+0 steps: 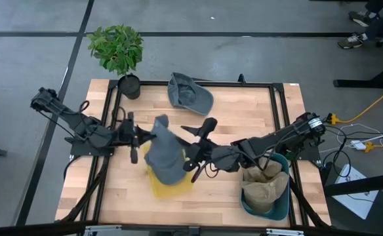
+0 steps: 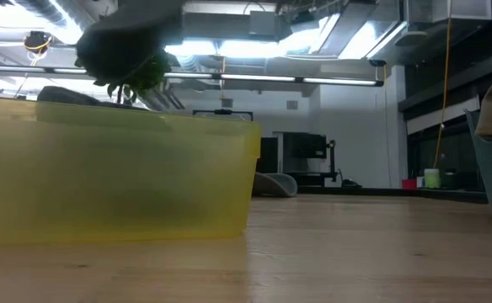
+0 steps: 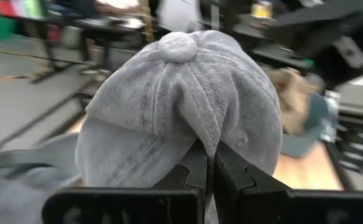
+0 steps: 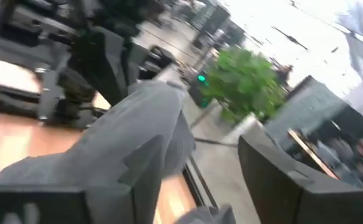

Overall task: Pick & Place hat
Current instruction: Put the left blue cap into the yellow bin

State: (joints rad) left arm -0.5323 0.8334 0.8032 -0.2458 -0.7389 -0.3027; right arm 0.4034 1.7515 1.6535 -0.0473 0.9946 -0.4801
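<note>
Two arms: both reach in from the sides and meet over the middle of the surface (image 1: pixel 244 111), leaving little room between them.
Edges: a black frame runs round the surface; the far right corner and the near left strip are bare wood.
Plant: a potted plant (image 1: pixel 118 51) stands at the far left corner, well apart from the arms.
Left hand: left hand (image 1: pixel 142 136) sits left of centre, fingers (image 3: pixel 197 171) pressed together and clamped on a fold of the hat's crown.
Hat: grey hat (image 1: pixel 164 154) hangs above the yellow bin (image 1: pixel 168 185), between the two hands, touching both.
Bin: the yellow bin lies under the hat, near the front edge; in the low view it fills the left side.
Second hat: another grey hat (image 1: pixel 189 92) lies on the far middle of the surface, clear of the arms.
Right hand: right hand (image 1: pixel 195 160) is at the hat's right side, fingers (image 4: pixel 293 186) spread apart, the cloth lying against one of them.
Blue bin: a blue bin (image 1: pixel 267 196) holding tan hats sits at the near right corner, under the right arm.
</note>
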